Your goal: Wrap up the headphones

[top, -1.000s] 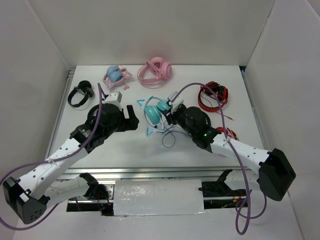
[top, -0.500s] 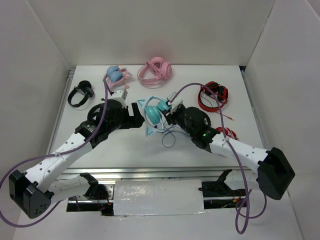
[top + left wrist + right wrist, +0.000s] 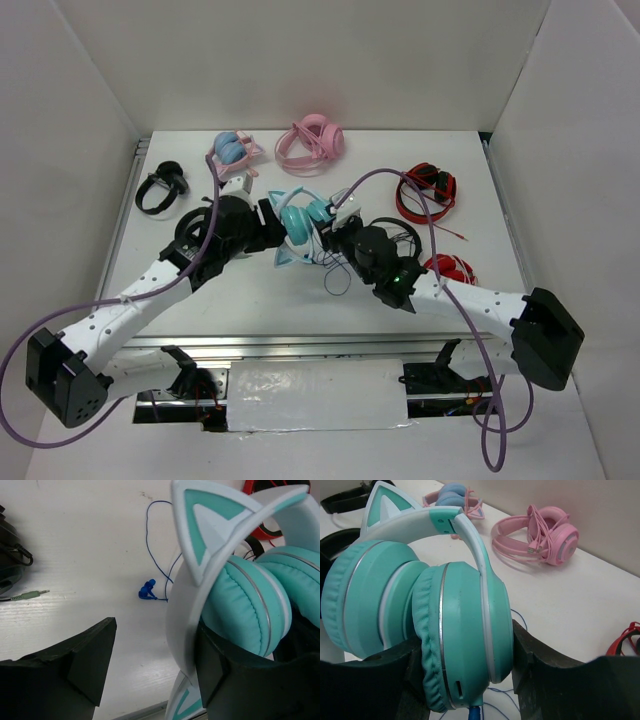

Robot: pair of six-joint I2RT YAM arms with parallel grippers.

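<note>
White arms (image 3: 120, 310) with black joints (purple cables (image 3: 384, 171) alongside)

One teal headphones (image 3: 300, 222), one pink pair (image 3: 312, 140), one pink-and-blue pair (image 3: 232, 150), two arms (image 3: 120, 310) (image 3: 480, 300)

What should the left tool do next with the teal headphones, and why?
Probably close the left tool on the headband: it sits between the fingers, touching one, the other apart, while the right tool grips the headphones by an ear cup.

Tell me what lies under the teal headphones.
Below the headphones the thin blue cable trails in loose loops on the white table. The spot directly beneath the ear cups is hidden by the cups and the right hand gripping one of them.
</note>
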